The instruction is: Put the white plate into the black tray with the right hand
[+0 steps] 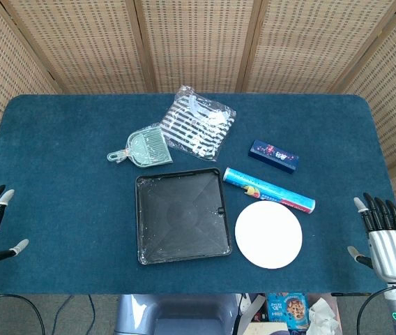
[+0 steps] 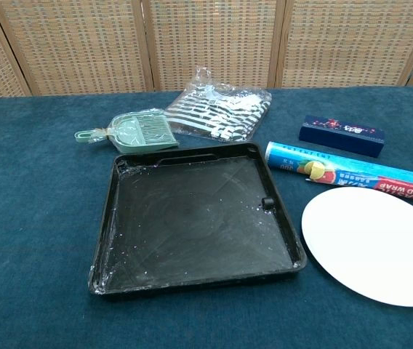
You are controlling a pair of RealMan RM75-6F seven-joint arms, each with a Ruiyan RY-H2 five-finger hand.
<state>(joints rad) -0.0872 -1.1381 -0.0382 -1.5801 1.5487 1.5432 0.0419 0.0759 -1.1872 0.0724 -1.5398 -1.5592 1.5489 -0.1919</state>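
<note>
A black square plastic tray [image 1: 181, 218] lies mid-table, a white round plate [image 1: 268, 234] just right, a green plastic dustpan [image 1: 144, 148] behind, a blue food-wrap box [image 1: 269, 190] behind the plate
</note>
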